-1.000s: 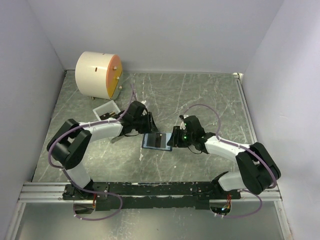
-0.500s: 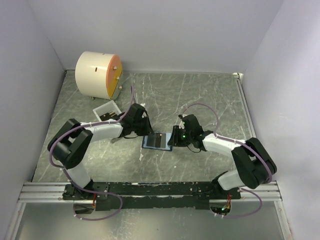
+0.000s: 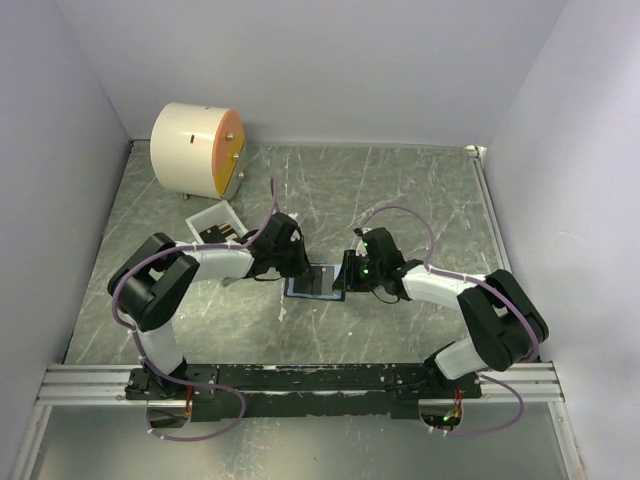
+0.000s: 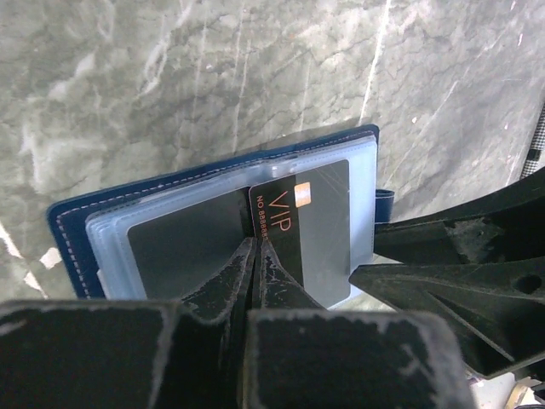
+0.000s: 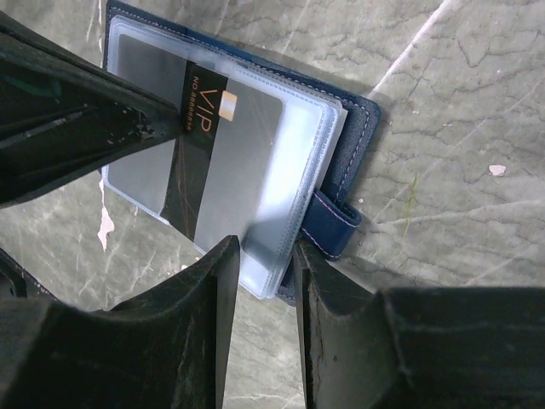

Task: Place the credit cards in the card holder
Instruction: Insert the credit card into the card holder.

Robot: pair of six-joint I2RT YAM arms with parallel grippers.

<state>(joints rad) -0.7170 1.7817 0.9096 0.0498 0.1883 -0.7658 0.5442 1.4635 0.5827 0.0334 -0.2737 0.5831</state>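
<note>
- Watching the left wrist feed, I see the left gripper with its fingers pressed together on the edge of the dark card, the one lettered VIP.
- Most of the card shows dulled through the clear plastic of a sleeve. Only the black strip with the lettering sits bare outside it.
- The holder lies open and flat on the table, between the two arms.
- My right gripper is part open at the holder's edge, with the sleeve edges loose between its fingers, just beside the tab.
- From above, both grippers sit low and face each other across the holder.
- A white tray and a cream cylinder stand far left, well apart from the holder.
</note>
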